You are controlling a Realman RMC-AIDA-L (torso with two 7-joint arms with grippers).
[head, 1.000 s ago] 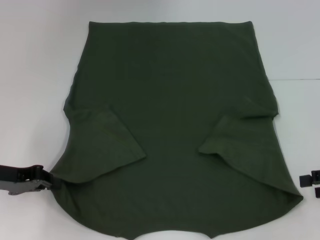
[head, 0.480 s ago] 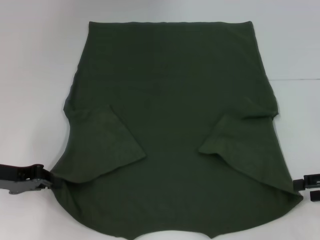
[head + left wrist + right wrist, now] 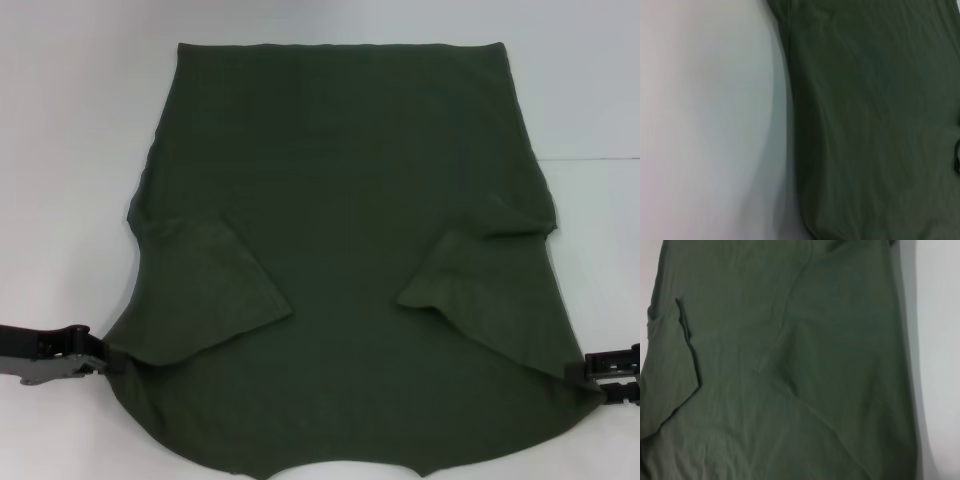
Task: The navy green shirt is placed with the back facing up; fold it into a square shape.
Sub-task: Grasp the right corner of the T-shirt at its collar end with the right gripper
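Note:
The navy green shirt (image 3: 340, 180) lies flat on the white table, its hem at the far side and its neck edge nearest me. Both sleeves are folded inward, the left sleeve (image 3: 210, 290) and the right sleeve (image 3: 485, 295) each lying on the body. My left gripper (image 3: 103, 360) is at the near left shoulder corner, shut on the shirt's edge. At the near right shoulder corner my right gripper (image 3: 592, 377) stands open, one finger on each side of the cloth edge. Each wrist view shows the shirt (image 3: 875, 125) (image 3: 790, 365), with no fingers in sight.
The bare white table (image 3: 70, 150) surrounds the shirt on the left, right and far sides. A faint seam (image 3: 600, 158) runs across the tabletop at the right.
My right gripper has moved down to the shirt's near right corner. The left gripper has stayed at the left corner.

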